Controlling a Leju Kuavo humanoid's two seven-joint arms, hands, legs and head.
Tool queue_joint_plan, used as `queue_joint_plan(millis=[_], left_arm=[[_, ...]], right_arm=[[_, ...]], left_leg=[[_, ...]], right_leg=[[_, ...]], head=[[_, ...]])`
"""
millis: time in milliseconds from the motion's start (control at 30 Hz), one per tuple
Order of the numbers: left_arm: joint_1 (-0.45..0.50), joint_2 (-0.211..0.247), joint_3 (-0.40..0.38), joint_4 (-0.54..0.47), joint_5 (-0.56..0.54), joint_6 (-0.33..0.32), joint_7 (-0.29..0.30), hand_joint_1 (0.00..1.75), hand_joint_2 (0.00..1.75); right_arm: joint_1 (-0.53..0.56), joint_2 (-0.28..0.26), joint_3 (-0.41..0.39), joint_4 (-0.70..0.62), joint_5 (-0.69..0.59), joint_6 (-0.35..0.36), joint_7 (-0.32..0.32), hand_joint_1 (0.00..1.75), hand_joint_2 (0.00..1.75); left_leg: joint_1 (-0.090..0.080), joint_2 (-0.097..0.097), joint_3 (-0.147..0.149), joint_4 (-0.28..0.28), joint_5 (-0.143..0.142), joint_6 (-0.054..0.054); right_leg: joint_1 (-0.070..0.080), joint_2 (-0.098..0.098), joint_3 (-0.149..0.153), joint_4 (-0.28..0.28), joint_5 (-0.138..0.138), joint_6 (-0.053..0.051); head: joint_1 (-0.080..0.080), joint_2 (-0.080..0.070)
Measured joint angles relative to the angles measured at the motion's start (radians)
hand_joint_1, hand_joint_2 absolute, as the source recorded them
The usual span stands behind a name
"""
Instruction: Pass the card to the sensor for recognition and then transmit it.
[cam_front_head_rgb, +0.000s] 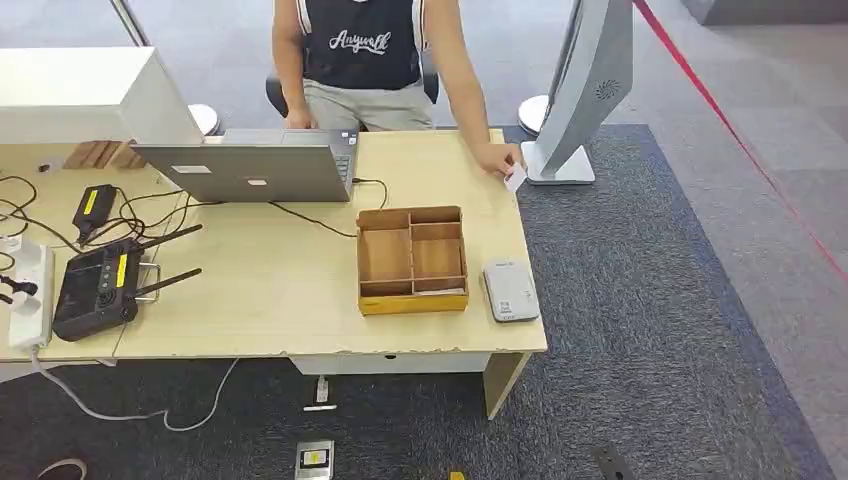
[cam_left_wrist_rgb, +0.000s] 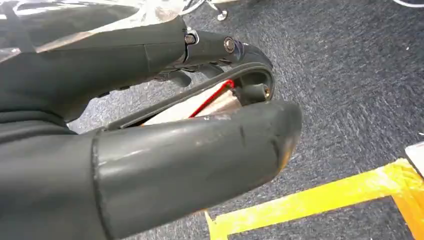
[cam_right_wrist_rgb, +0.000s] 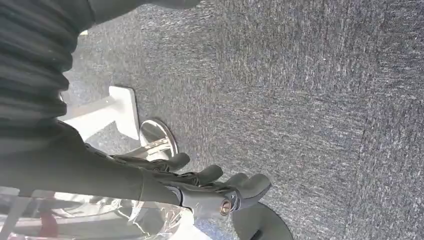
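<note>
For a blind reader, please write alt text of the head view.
A person seated behind a wooden desk holds a white card at its far right corner. On the desk: a laptop, a divided box and a grey sensor.

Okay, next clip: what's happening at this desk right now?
A person's hand holds a white card at the far right corner of the table. The grey sensor lies near the front edge beside the cardboard tray. The robot's left hand and right hand hang over the carpet, holding nothing.

The person's shirt (cam_front_head_rgb: 360, 42) reads "Anywalk" (script, uncertain).
</note>
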Motion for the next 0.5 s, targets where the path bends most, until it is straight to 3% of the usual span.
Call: queue_joint_plan(millis=[133, 233, 367, 500], left_arm=[[0.0, -0.002, 0.0, 0.0, 0.01, 0.0, -0.001, 0.0, 0.0], [0.0, -0.002, -0.001, 0.0, 0.016, 0.002, 0.0, 0.0, 0.0], [-0.001, -0.002, -0.01, 0.0, 0.029, 0.004, 0.009, 0.0, 0.0], [-0.001, -0.004, -0.021, -0.001, 0.04, 0.005, 0.008, 0.0, 0.0]], right_arm=[[-0.002, -0.001, 0.0, 0.0, -0.005, -0.021, -0.018, 0.0, 1.75], [-0.011, -0.006, 0.0, -0.001, -0.041, -0.086, -0.073, 0.0, 1.75], [-0.09, -0.036, -0.013, -0.023, -0.156, -0.256, -0.276, 0.0, 1.75], [-0.194, -0.066, -0.02, -0.067, -0.275, -0.302, -0.433, 0.0, 1.75]], left_leg=[[0.0, 0.0, 0.0, 0.0, 0.0, 0.0], [0.0, 0.0, -0.001, 0.0, 0.0, 0.0], [-0.002, 0.002, 0.0, 0.0, 0.0, 0.0], [-0.002, 0.002, 0.0, 0.001, 0.002, 0.002]], right_leg=[[0.0, 0.0, 0.0, 0.0, 0.0, 0.0], [0.0, 0.0, 0.001, 0.0, 0.0, 0.0], [-0.002, 0.002, 0.0, 0.0, 0.001, 0.001], [-0.002, 0.002, 0.0, 0.0, 0.003, 0.002]], head=[[0.0, 0.0], [0.0, 0.0], [-0.002, 0.0], [0.0, 0.0]])
